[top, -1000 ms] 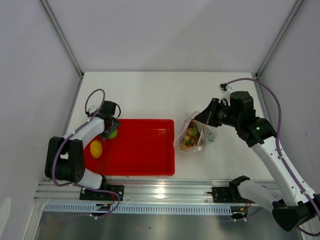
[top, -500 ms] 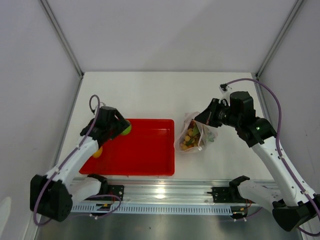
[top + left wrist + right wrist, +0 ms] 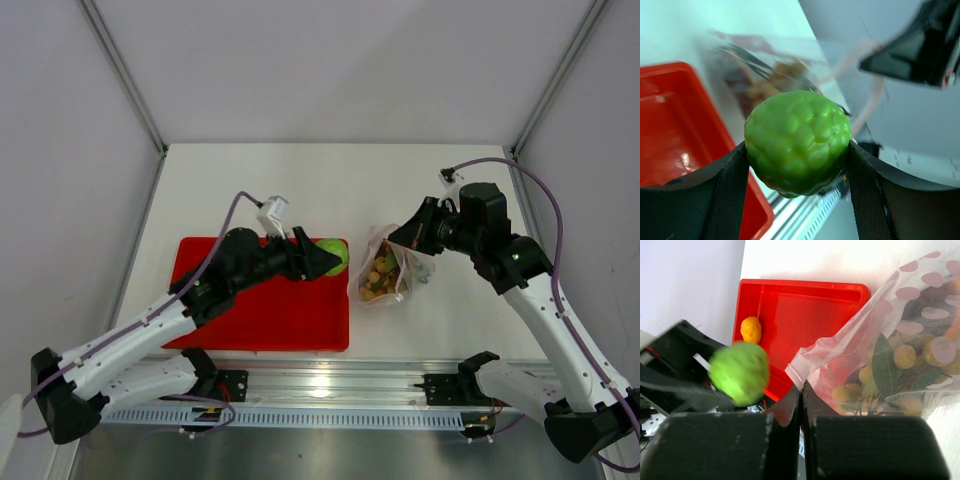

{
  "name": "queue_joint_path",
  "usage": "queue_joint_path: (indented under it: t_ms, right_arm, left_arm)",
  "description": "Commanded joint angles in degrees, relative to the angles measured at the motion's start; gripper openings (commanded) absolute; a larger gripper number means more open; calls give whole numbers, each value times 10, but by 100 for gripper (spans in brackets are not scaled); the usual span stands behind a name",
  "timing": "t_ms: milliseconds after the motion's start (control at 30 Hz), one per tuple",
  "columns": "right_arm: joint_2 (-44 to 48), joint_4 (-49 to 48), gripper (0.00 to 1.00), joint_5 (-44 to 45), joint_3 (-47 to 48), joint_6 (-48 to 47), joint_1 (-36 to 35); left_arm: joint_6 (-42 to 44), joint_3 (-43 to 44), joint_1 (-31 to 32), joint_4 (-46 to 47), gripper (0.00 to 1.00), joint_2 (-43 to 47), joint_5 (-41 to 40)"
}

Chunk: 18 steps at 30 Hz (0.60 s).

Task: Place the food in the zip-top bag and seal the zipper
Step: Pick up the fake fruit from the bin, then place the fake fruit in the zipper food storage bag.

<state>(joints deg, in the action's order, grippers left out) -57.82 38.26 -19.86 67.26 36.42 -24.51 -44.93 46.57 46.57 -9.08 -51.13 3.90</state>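
Note:
My left gripper (image 3: 330, 260) is shut on the green ball (image 3: 334, 257) and holds it over the red tray's right end, close to the zip-top bag (image 3: 385, 270). The ball fills the left wrist view (image 3: 797, 141) between both fingers. My right gripper (image 3: 408, 238) is shut on the bag's upper edge (image 3: 812, 367) and holds its mouth up. Inside the bag lie tan balls (image 3: 904, 356), green leaves (image 3: 884, 367) and dark meat. The yellow-orange ball (image 3: 751, 329) lies in the tray's left part; the left arm hides it in the top view.
The red tray (image 3: 290, 315) sits left of centre, its right rim next to the bag. An aluminium rail (image 3: 330, 385) runs along the near edge. White walls with metal posts close in the left, right and back sides.
My left arm swung right across the tray, carrying the green ball from the tray's left end to its right end near the bag. The right arm and the bag stayed still.

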Motion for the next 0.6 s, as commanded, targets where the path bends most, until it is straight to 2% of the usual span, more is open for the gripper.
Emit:
queue_joint_path:
  t_ms: [0,100,300,567]
  right_arm:
    - [12,-27,0,-16,21,11,2]
    - [17,-28,0,-16,16,14,3]
    - [18,-30,0,-19,12,17,2]
    - [22,-47,0,-39,14,32,3]
  left_arm:
    - [26,21,42,113,1,-57,81]
    - [22,35,69,156,1,-92,92]
    - [29,80,107,162,1,-147,87]
    - [-12,180,113,-3,1,-254,1]
